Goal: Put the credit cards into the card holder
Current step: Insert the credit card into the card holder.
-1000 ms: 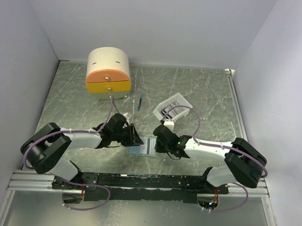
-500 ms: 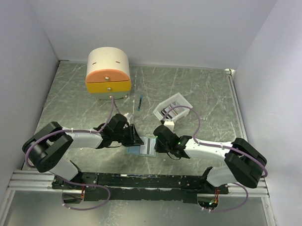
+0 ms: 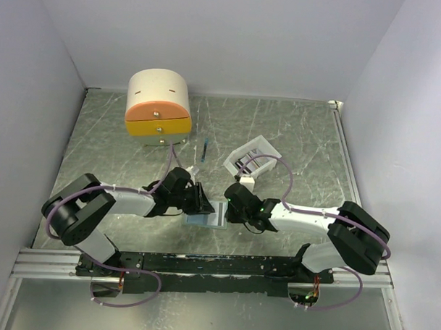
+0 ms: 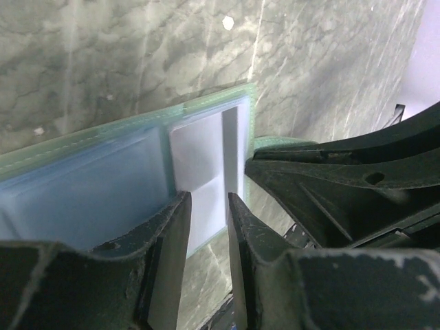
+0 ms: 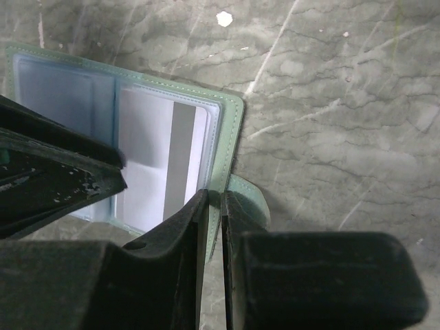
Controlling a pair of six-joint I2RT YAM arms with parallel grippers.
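Observation:
The card holder (image 3: pixel 206 217) lies open on the table between my two grippers, pale green at its rim with clear pockets (image 4: pixel 137 179) inside. My right gripper (image 5: pixel 214 196) is shut on its right edge (image 5: pixel 230 137), beside the snap tab (image 5: pixel 253 201). My left gripper (image 4: pixel 208 203) hovers low over the holder's right half, its jaws a narrow gap apart with nothing between them. The two grippers almost meet. A white credit card with a dark stripe shows plainly in the holder's right pocket.
A cream-and-orange drawer box (image 3: pixel 158 105) stands at the back left. A thin blue stick (image 3: pixel 205 148) lies behind the holder. A white open tray (image 3: pixel 251 159) with something dark in it sits behind my right gripper (image 3: pixel 232 207). Walls close in on three sides.
My left gripper has moved right, over the holder's right half, and its jaws have narrowed a little. The right arm and the holder have stayed put.

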